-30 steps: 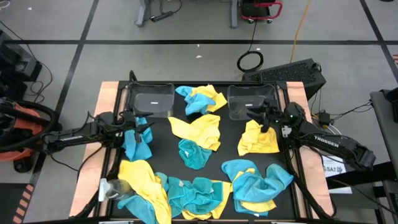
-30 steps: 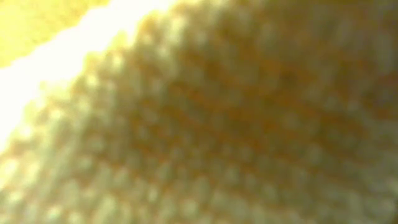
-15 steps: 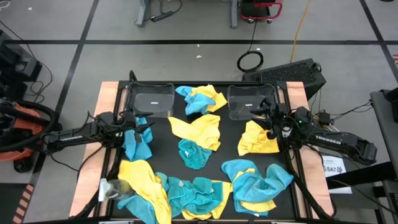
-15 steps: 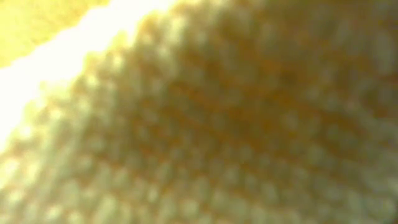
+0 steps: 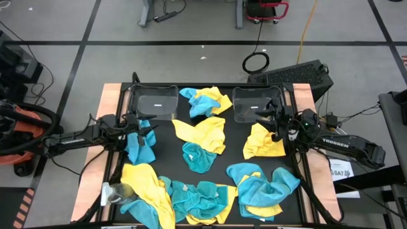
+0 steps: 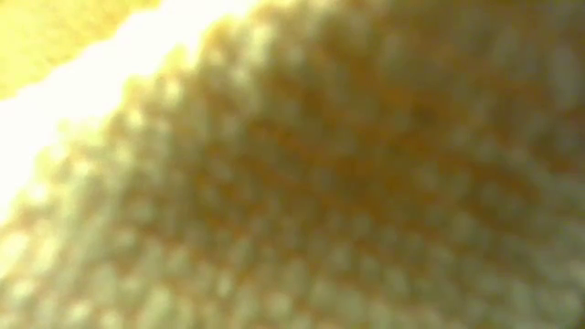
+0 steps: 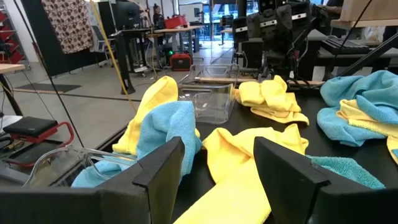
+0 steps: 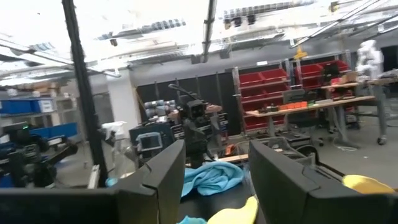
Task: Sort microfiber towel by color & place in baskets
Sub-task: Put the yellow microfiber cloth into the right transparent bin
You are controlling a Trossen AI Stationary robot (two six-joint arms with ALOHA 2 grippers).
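Several yellow and teal microfiber towels lie crumpled on the black table. Two clear baskets (image 5: 154, 102) (image 5: 254, 102) stand at the far edge. My left gripper (image 5: 150, 130) (image 7: 217, 149) hovers open and level at the table's left, over a teal towel (image 5: 140, 147), with nothing between its fingers. My right gripper (image 5: 263, 116) (image 8: 214, 155) is open and tipped upward at the table's right, between the right basket and a yellow towel (image 5: 264, 141). It holds nothing. A yellow towel (image 6: 292, 183) fills the whole low view.
A yellow-and-teal heap (image 5: 205, 100) lies between the baskets. A yellow towel (image 5: 202, 133) and a teal one (image 5: 198, 158) lie at the centre. Mixed heaps (image 5: 152, 191) (image 5: 261, 187) line the near edge. Wooden rails (image 5: 109, 95) border the table.
My right gripper has risen a little off the yellow towel toward the right basket and has tipped its fingers upward, and is still moving slowly. Its fingers have stayed open. No towel has moved.
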